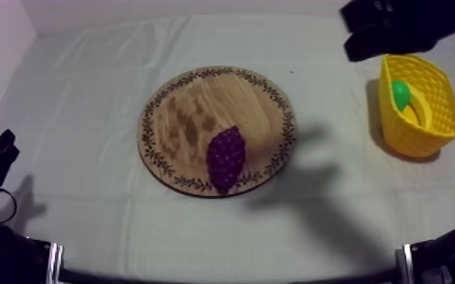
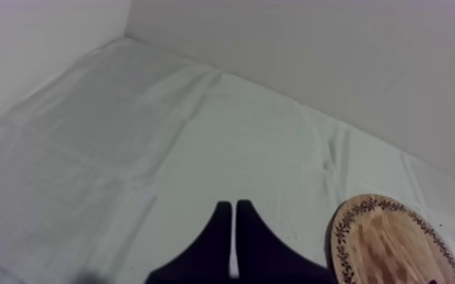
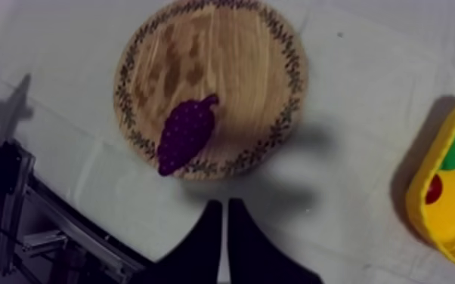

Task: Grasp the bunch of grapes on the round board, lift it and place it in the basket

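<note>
Step in hand: the approach. No grasp has begun.

The bunch of grapes [image 1: 225,157] lies on the wooden board [image 1: 193,113], on the part nearest me and a little to the right. Its lower end reaches the patterned rim, and nothing touches it.

Right pincer [image 3: 221,202]: fingers together in a narrow wedge, nothing between them. It hangs high over the desk [image 1: 87,91], above the cloth between board and yellow basket [image 1: 406,134], with the grapes well apart from its tips.

Left pincer [image 2: 234,204]: likewise closed on nothing, low at my left, with the board's edge beyond it. I judge it out of play.

The basket stands at the right of the desk, well apart from the board. Inside are a green fruit [image 1: 401,94], probably the pear though I can't be sure, something yellow beneath it, and a small red fruit [image 3: 433,189].

Next move, as I read it: use the right arm, since the basket is on its side. Open the fingers, carry them over the bunch, and turn the wrist so they straddle its narrow width, because it lies slantwise. Then descend and close.
</note>
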{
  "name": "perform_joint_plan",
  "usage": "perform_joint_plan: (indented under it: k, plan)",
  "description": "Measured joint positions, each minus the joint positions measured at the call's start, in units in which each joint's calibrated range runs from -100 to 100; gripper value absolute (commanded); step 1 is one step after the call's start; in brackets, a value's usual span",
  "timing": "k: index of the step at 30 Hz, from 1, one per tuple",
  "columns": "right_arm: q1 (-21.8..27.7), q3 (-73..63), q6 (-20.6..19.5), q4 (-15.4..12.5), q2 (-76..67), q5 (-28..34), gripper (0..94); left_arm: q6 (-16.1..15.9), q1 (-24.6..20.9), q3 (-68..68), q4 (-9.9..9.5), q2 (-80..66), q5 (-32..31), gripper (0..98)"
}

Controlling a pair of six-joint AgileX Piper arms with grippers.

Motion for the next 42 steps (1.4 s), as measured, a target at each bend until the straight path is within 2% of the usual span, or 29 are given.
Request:
perform_joint_plan:
  k: [12,22,25,34,42]
  plan:
    - [-1.8,-11.9,-4.6,-2.0,20.3,2.9,0.4,0.0,0.0,0.0,0.0,0.0,0.0,0.0]
    - [-2.5,-22.0,-7.7,-2.3,33.8,5.3,1.4,0.0,0.0,0.0,0.0,0.0,0.1,0.0]
    - [-2.4,-24.4,-7.6,-2.6,36.1,5.6,8.7,0.0,0.0,0.0,0.0,0.0,0.1,0.0]
    - [-2.3,-25.1,-9.0,-2.9,36.5,6.1,40.7,0.0,0.0,0.0,0.0,0.0,0.0,0.0]
    - [-1.8,-24.8,-9.6,-4.0,35.6,6.2,58.4,0.0,0.0,0.0,0.0,0.0,0.0,0.0]
